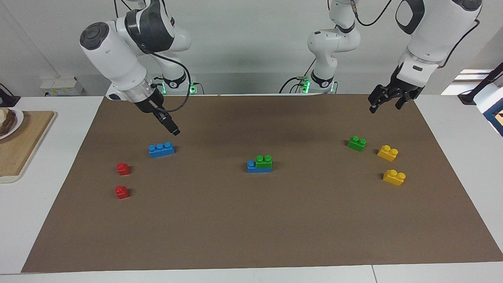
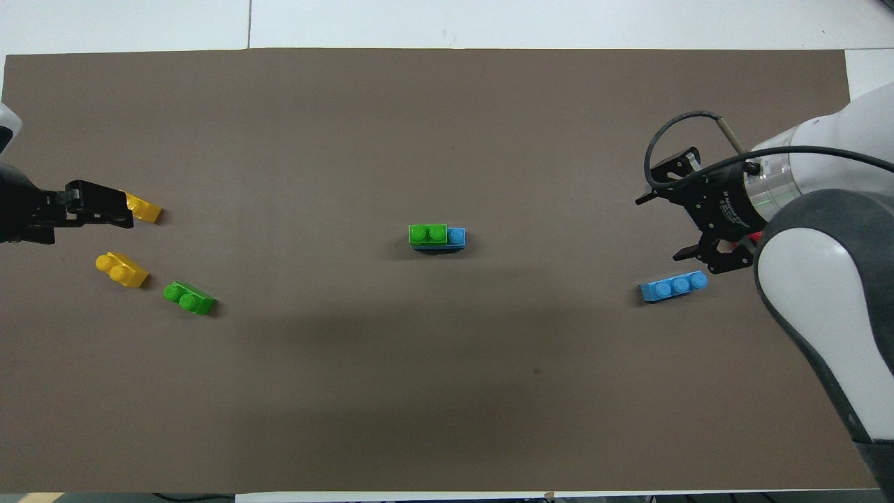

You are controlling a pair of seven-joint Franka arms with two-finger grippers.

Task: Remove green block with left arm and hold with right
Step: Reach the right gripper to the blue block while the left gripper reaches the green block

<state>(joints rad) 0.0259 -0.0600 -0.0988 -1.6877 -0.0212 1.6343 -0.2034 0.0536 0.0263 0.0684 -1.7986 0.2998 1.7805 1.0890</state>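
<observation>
Right gripper (image 1: 173, 129), fingers spread and empty, hangs tilted over the mat above the loose blue brick (image 1: 161, 149). Left gripper (image 1: 387, 101), likewise spread and empty, waits raised over the mat's edge. Green block (image 1: 263, 160) is on the blue base brick (image 1: 251, 166) at mid-mat, untouched. No step completed; bracing and removal both remain.
</observation>
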